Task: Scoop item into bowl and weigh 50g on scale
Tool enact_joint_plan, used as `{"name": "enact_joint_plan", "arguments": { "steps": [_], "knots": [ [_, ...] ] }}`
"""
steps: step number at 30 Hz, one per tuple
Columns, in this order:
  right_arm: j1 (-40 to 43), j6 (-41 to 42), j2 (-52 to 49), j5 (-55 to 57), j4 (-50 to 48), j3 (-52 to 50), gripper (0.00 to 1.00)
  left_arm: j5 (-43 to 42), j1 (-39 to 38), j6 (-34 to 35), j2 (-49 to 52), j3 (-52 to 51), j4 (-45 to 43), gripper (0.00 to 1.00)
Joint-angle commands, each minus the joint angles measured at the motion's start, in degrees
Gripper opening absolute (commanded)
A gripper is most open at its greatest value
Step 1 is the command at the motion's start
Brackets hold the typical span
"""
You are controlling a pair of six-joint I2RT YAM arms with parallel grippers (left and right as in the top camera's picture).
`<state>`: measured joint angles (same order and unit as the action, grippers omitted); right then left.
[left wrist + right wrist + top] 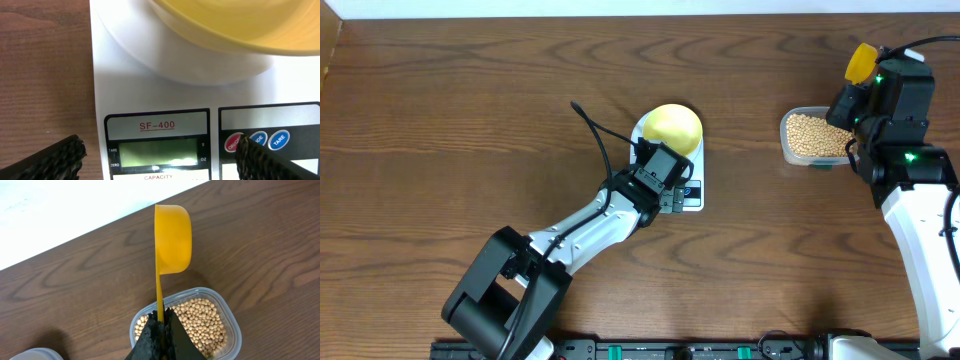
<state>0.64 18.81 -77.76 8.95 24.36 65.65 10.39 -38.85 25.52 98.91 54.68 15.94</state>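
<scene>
Two end effectors are mine. My left end effector point(672, 200) hangs wide open over the front of the scale point(150, 85), fingers either side of its display point(159, 152). The bowl point(672, 128) sits on the scale. My right end effector point(160, 322) is clamped on the scoop point(172, 235) handle, above the tub point(231, 325) of beans point(200, 322) on the desk point(470, 120).
</scene>
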Motion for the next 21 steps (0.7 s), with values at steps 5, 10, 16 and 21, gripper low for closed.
{"name": "enact_joint_plan", "arguments": {
  "steps": [5, 10, 16, 21],
  "knots": [
    [0.11, -0.46, -0.26, 0.11, -0.07, 0.96, 0.01, -0.24, -0.13, 0.48, 0.48, 0.68, -0.26, 0.98],
    [0.13, -0.46, -0.26, 0.11, -0.04, 0.96, 0.01, -0.26, -0.13, 0.50, 2.08, 0.68, -1.16, 0.98],
    [0.13, -0.46, -0.26, 0.13, 0.15, 0.96, 0.01, -0.24, -0.13, 0.48, 2.21, 0.68, -1.29, 0.98],
    [0.11, -0.44, -0.26, 0.11, 0.13, 0.96, 0.01, -0.24, -0.13, 0.48, 2.38, 0.68, -1.31, 0.98]
  ]
}}
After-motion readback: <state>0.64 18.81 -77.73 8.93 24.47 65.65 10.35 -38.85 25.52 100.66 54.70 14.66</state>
